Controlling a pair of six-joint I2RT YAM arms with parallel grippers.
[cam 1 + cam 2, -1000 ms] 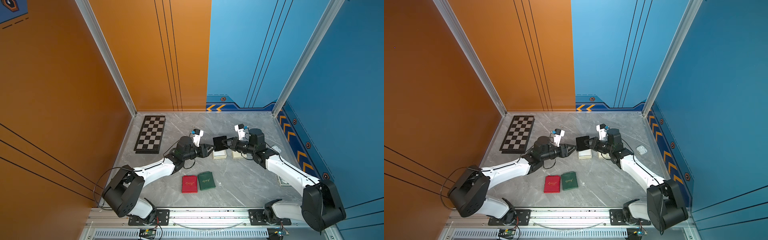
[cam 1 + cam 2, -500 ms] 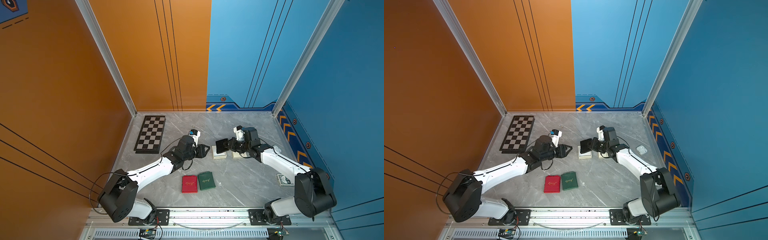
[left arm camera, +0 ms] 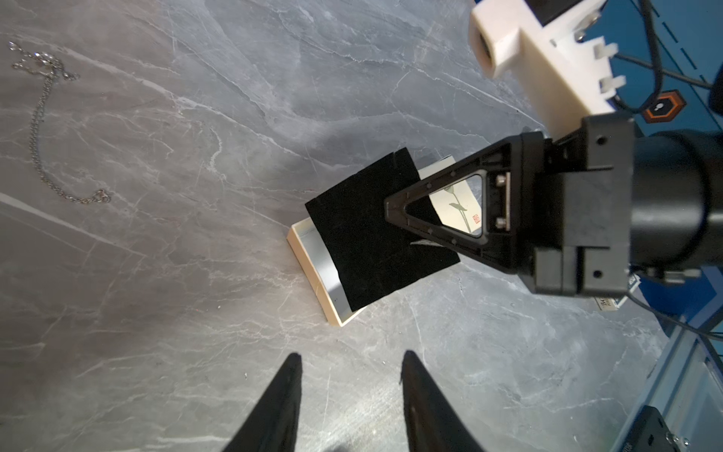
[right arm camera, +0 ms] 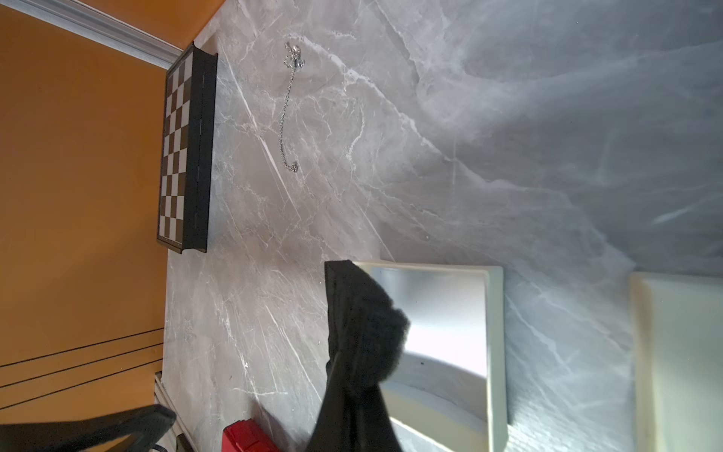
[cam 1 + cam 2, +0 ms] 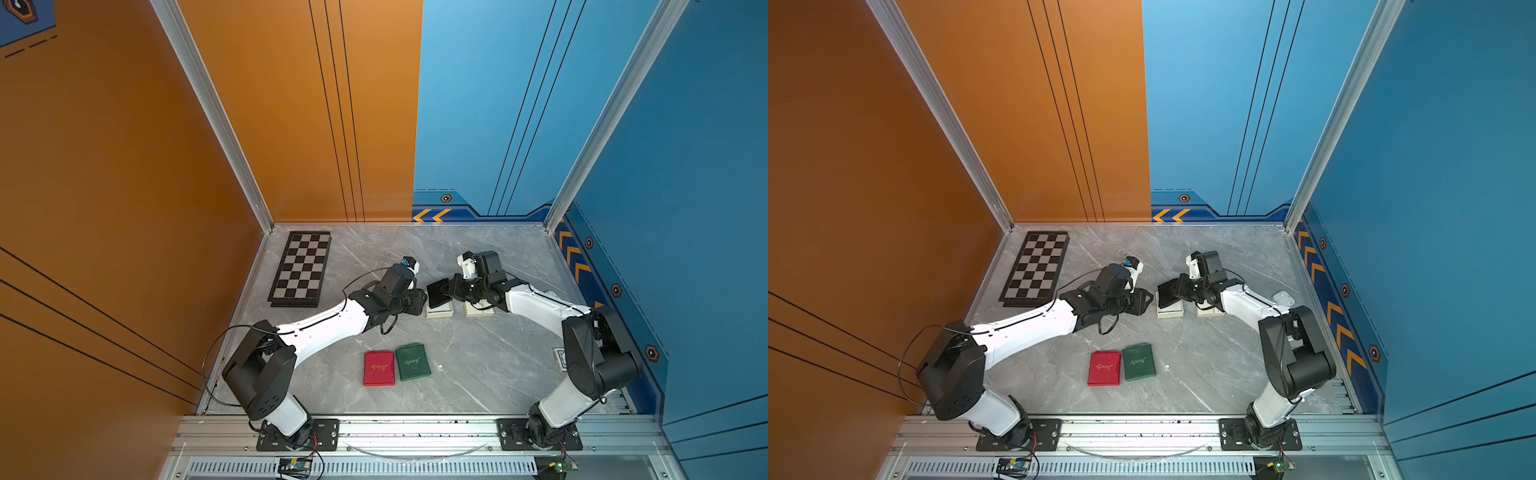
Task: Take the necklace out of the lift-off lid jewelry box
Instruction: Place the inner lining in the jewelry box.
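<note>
Back of table [image 5: 478, 353], a little left of centre: necklace [image 4: 282, 129] lies loose, well apart from open box [image 3: 309, 270]; right gripper [image 5: 448, 287] clenched on black pad [image 3: 364, 238] over the box, left gripper [image 3: 351, 354] released, empty, just left of box.

Left jaws parted, empty. Just ahead on the table [image 3: 176, 274], an open cream box [image 3: 309, 250]; over it a black pad [image 3: 364, 235] pinched in the right jaws. Necklace [image 3: 36, 133] well off sideways.
</note>
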